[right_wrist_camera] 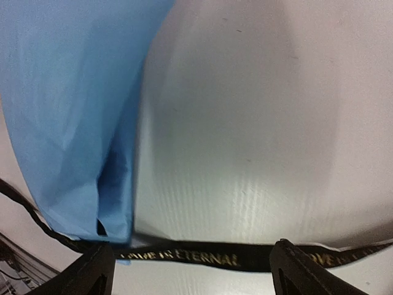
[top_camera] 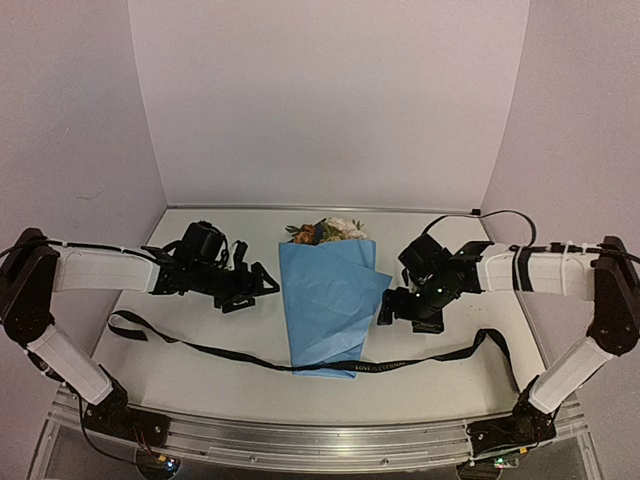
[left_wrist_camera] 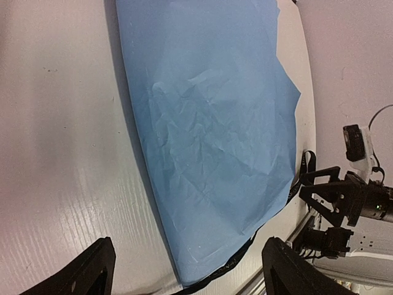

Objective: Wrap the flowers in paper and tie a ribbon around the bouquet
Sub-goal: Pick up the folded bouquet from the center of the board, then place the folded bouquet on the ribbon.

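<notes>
The bouquet (top_camera: pixel 330 300) lies mid-table as a light blue paper (left_wrist_camera: pixel 209 123) cone, narrow end toward the arms. Cream and orange flowers (top_camera: pixel 328 231) show at its far, wide end. The black ribbon (top_camera: pixel 200 350) with gold lettering stretches left to right across the table and crosses at the cone's narrow tip (right_wrist_camera: pixel 209 255). My left gripper (top_camera: pixel 262 285) hovers open beside the cone's left edge; its wrist view has the paper's tip between the spread fingers (left_wrist_camera: pixel 86 273). On the cone's right, my right gripper (top_camera: pixel 384 312) is open above the ribbon, fingers (right_wrist_camera: pixel 307 270) wide apart.
White walls close in the table at the back and both sides. A metal rail (top_camera: pixel 300 440) runs along the near edge by the arm bases. The right arm (left_wrist_camera: pixel 344 196) shows in the left wrist view beyond the paper.
</notes>
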Robot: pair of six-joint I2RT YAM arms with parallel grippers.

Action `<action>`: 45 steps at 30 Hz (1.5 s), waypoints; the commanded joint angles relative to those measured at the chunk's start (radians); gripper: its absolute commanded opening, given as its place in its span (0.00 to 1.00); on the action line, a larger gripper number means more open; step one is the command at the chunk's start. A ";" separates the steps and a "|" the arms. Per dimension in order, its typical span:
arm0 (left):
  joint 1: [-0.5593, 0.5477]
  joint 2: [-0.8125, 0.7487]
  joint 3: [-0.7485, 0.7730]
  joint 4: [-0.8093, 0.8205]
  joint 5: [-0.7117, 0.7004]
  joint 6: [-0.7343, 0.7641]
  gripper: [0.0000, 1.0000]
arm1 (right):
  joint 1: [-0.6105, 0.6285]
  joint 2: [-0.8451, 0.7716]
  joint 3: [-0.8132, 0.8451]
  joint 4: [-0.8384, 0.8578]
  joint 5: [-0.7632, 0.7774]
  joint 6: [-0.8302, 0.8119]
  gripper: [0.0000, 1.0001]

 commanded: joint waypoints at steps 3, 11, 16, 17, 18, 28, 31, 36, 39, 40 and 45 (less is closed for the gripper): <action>0.003 0.108 -0.005 0.146 0.095 0.016 0.85 | 0.024 0.154 0.004 0.374 -0.059 0.063 0.86; 0.003 0.261 0.056 0.194 0.143 -0.010 0.79 | 0.027 0.261 0.017 0.454 -0.064 0.089 0.77; 0.003 0.335 0.083 0.228 0.184 -0.036 0.68 | 0.027 0.301 0.019 0.518 -0.096 0.126 0.62; 0.003 0.346 0.085 0.239 0.191 -0.045 0.66 | 0.027 0.309 0.021 0.531 -0.103 0.133 0.59; 0.003 0.355 0.086 0.254 0.201 -0.056 0.65 | 0.027 0.318 0.021 0.542 -0.109 0.142 0.56; 0.003 0.457 0.182 0.262 0.237 -0.076 0.40 | 0.018 0.369 0.070 0.583 -0.094 0.145 0.18; 0.005 0.488 0.239 0.211 0.225 -0.048 0.35 | 0.005 0.391 0.099 0.582 -0.089 0.140 0.09; 0.020 0.533 0.327 0.148 0.231 -0.038 0.27 | -0.033 0.414 0.145 0.571 -0.092 0.149 0.02; 0.030 0.550 0.361 0.133 0.263 -0.056 0.21 | -0.041 0.407 0.198 0.476 -0.088 0.144 0.00; 0.031 0.554 0.371 0.128 0.276 -0.066 0.19 | -0.041 0.404 0.220 0.436 -0.087 0.140 0.00; 0.034 0.562 0.424 0.083 0.329 -0.098 0.10 | -0.041 0.394 0.298 0.274 -0.103 0.155 0.00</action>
